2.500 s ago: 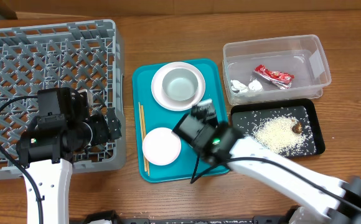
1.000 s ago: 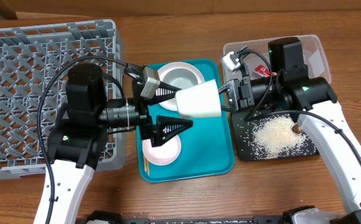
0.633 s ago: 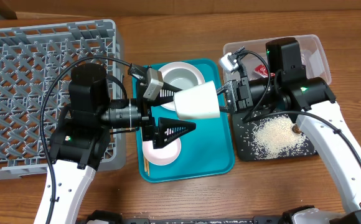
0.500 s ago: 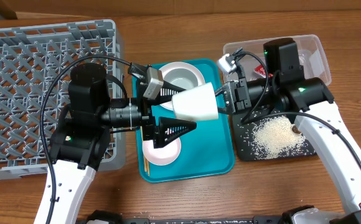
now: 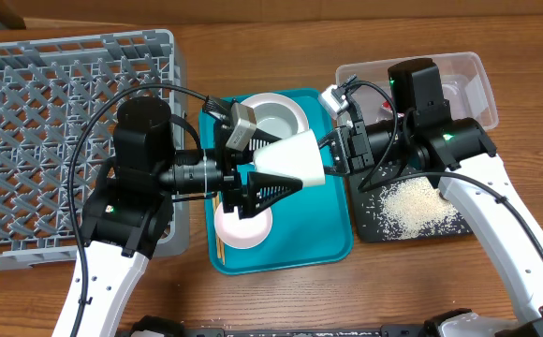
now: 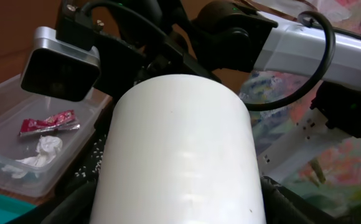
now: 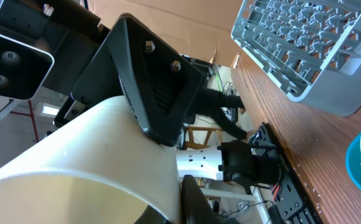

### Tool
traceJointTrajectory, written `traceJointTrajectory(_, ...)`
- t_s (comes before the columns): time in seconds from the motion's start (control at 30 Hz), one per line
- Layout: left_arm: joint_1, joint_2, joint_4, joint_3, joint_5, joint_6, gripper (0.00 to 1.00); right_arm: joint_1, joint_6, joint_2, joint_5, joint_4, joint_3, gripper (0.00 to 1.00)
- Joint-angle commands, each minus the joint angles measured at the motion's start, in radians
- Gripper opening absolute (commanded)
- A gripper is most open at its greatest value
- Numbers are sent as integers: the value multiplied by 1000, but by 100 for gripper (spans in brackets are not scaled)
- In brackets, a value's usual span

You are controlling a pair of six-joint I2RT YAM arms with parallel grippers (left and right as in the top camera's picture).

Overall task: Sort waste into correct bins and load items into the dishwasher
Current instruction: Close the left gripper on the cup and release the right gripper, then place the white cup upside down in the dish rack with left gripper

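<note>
A small white cup [image 5: 295, 159] hangs on its side above the teal tray [image 5: 323, 239], between both grippers. My right gripper [image 5: 332, 154] is shut on its rim, one finger inside [image 7: 180, 199]. My left gripper [image 5: 286, 164] has a finger against each side of the cup's body [image 6: 180, 149]. A grey-green bowl [image 5: 273, 120] sits on a white plate [image 5: 243, 110] at the tray's far end. A white bowl [image 5: 243, 227] and chopsticks [image 5: 218, 239] lie at its near left. The red wrapper [image 6: 46, 122] and napkin [image 6: 37, 152] are in the clear tub [image 5: 468, 80]. Rice [image 5: 412, 206] is in the black tray [image 5: 477, 223].
The grey dish rack [image 5: 56, 94] stands at the left, also in the right wrist view [image 7: 299, 43]. My right arm reaches over the tub and black tray and hides the brown scrap. Bare wooden table lies in front of the trays.
The right gripper carried the cup up. The left gripper moved right and its fingers came in around the cup's narrow end.
</note>
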Motion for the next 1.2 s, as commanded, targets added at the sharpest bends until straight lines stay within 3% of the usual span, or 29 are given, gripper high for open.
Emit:
traceJointTrajectory(0.0,-13,-3,4,16,-25,-3,75,5,-6,1,-10,6,8,4)
traceJointTrajectory(0.1,-13,-3,3,16,-64,-3,68,5,-7,1,-9,6,8,4)
traceJointTrajectory(0.2,-12,-3,-8,16,-129,-2,63,5,-8,1,-8,7,8,28)
traceJointTrajectory(0.4,-2,-3,-94,16,-299,-2,48,3,-8,1,138,-18,8,40)
traceJointTrajectory(0.53,54,-8,-207,17,-420,-2,32,-11,-8,1,528,-130,8,55)
traceJointTrajectory(0.73,201,-31,-419,17,-621,22,4,-64,-19,1,1028,-287,8,56)
traceJointTrajectory(1.0,525,-40,-682,27,-958,-3,4,-190,-157,-66,1184,-418,10,59)
traceJointTrajectory(1.17,729,-12,-691,27,-975,-14,4,-238,-177,-101,1216,-470,10,68)
